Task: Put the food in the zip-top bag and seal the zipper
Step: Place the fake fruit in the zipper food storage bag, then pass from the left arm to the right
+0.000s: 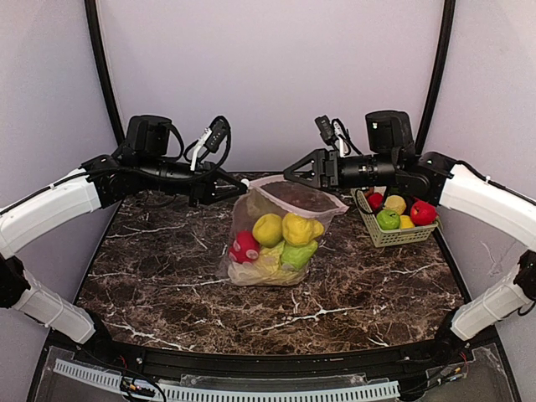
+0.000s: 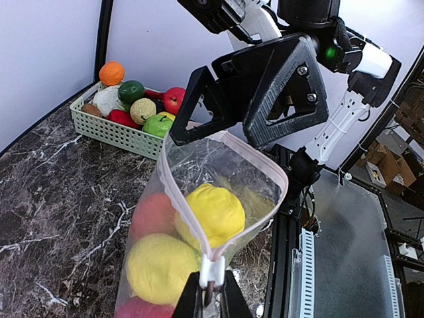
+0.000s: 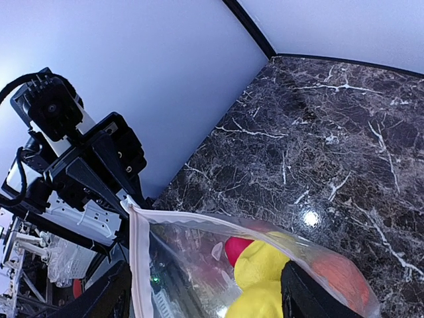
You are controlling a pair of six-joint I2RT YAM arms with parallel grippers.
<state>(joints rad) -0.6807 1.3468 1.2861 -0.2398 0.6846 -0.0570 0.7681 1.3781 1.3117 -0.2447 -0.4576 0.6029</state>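
The clear zip-top bag (image 1: 280, 239) stands at mid-table with its mouth open upward. It holds food: two yellow lemons (image 1: 268, 229), a red apple (image 1: 244, 247), a green pear (image 1: 299, 254) and pale cabbage (image 1: 266, 270). My left gripper (image 1: 237, 188) is shut on the white slider tab (image 2: 212, 270) at the near end of the pink zipper (image 2: 180, 199). My right gripper (image 1: 293, 174) is open, with its jaws straddling the far end of the bag mouth (image 2: 218, 132). In the right wrist view its fingers (image 3: 106, 298) stand wide apart, with the zipper (image 3: 139, 258) and a lemon (image 3: 265, 291) between them.
A pale green mesh basket (image 1: 394, 236) at the back right, under the right arm, holds more fruit and vegetables; it also shows in the left wrist view (image 2: 112, 131). The table's front edge has a black rail (image 1: 268, 360).
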